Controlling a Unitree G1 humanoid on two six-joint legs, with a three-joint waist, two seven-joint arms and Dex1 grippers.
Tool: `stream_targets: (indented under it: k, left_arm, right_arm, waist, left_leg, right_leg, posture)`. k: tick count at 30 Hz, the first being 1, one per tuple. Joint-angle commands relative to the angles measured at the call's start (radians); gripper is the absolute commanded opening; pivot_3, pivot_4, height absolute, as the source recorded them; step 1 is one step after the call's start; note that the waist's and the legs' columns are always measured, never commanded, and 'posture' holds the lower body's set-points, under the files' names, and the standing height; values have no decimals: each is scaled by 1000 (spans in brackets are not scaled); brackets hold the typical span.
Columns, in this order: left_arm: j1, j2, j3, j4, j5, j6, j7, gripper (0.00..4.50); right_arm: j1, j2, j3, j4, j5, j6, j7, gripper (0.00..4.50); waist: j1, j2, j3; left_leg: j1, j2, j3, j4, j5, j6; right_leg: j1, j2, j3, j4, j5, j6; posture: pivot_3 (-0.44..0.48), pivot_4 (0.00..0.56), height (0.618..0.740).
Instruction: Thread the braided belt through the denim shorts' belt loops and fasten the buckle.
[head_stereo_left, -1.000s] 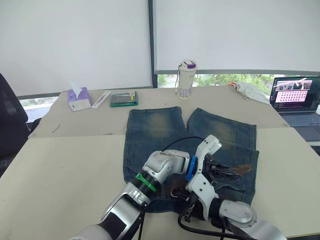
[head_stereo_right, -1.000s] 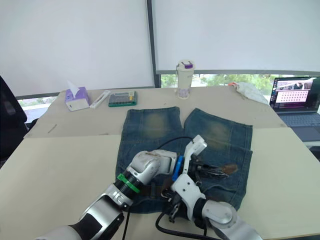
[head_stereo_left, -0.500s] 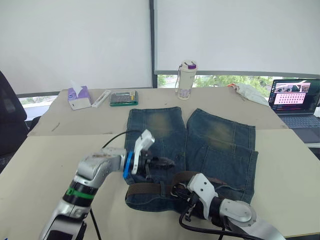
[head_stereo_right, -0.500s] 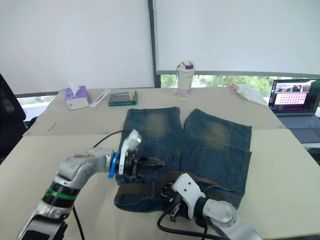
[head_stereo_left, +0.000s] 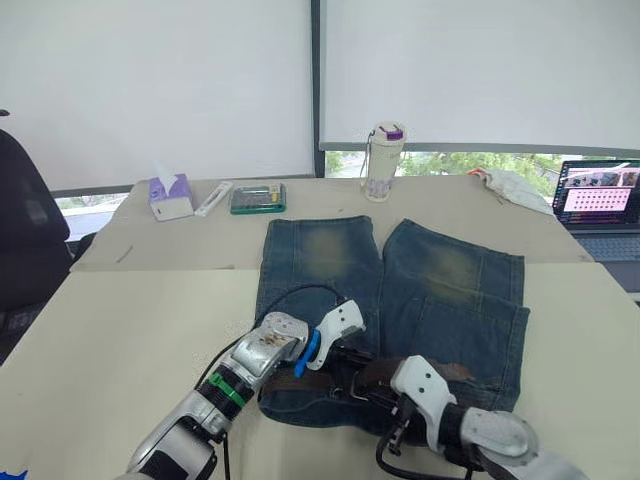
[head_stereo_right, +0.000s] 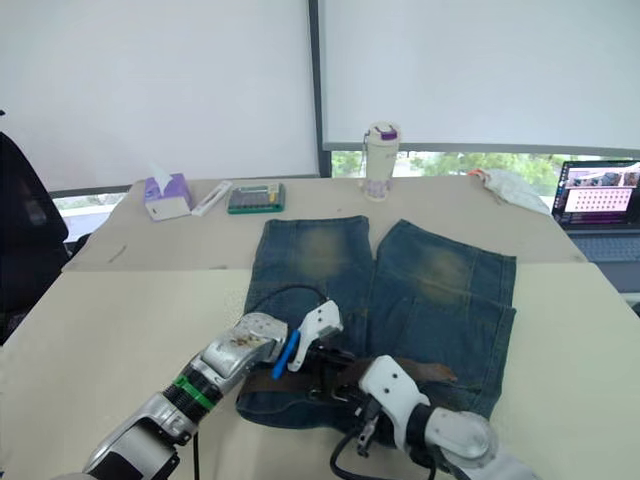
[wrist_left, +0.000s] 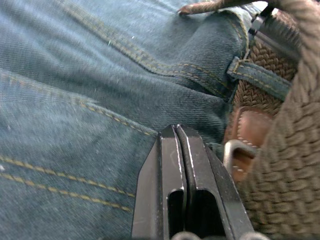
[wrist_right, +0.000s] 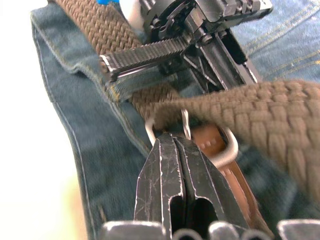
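Arms reach over the denim shorts (head_stereo_left: 400, 290) — left end effector (wrist_left: 181, 134) and right end effector (wrist_right: 172, 140) both pressed together at the buckle (wrist_right: 220, 142).

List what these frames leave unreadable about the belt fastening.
- Buckle: right wrist view, its near side sits behind the right gripper; whether it is fastened cannot be told.
- Braided belt: eye views, both arms cover its middle.
- Belt loops: left wrist view shows one; the others lie beyond the edges.

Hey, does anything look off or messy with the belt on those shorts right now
Somewhat. The braided belt lies along the waistband of the denim shorts, but its free end crosses loosely over the buckle and sticks out past the waistband, not fastened. Both grippers, left and right, are shut at the buckle.
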Motion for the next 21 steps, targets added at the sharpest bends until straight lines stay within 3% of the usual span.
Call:
stream_targets:
  k: [1,3,6,9,14,17,21]
  left_arm:
    - [56,3,-46,172,110,-134,4,79]
    - [58,-24,-18,200,97,-189,-4,79]
    - [48,-60,63,219,43,-198,-8,0]
    - [34,-61,166,198,-25,-172,-31,0]
    - [28,-10,327,-3,-230,98,-89,0]
    - [50,28,332,-129,-300,230,-144,0]
    - [67,34,301,-154,-284,246,-167,0]
  right_arm:
    - [114,-17,-143,-26,62,147,-17,0]
    - [160,-15,-222,-85,86,160,-19,0]
    - [243,-16,-314,-195,136,170,4,718]
    - [298,11,-360,-256,127,133,-29,1797]
    - [373,-22,-393,-289,131,8,-66,1797]
    - [397,-71,-426,-289,98,-65,-104,1797]
    - [349,-172,-458,-289,7,-73,-164,1797]
  waist:
    - [4,-2,-1]
    - [7,-3,0]
    - [11,-2,0]
    - [6,0,1]
    - [-25,5,13]
    - [-38,9,18]
    - [-36,9,19]
  left_leg:
    - [0,0,0,0,-1,1]
    - [-3,-1,0,0,-2,3]
    - [-4,-2,1,2,-2,4]
    - [-5,-2,0,5,-1,4]
    - [-6,0,0,4,0,2]
    - [-6,0,0,3,1,1]
    - [-6,-1,1,3,2,-2]
  right_leg:
    - [0,-1,0,0,0,0]
    - [1,-2,0,0,-2,3]
    - [1,-3,0,0,-2,4]
    - [-2,-2,-1,1,-1,5]
    - [-4,0,0,3,-1,6]
    - [-4,1,0,3,-1,6]
    - [-3,-1,0,2,-1,6]
  posture:
    - [0,150,740]
    - [0,150,740]
    - [0,150,740]
    - [0,150,740]
    - [0,150,740]
    - [0,150,740]
    - [0,150,740]
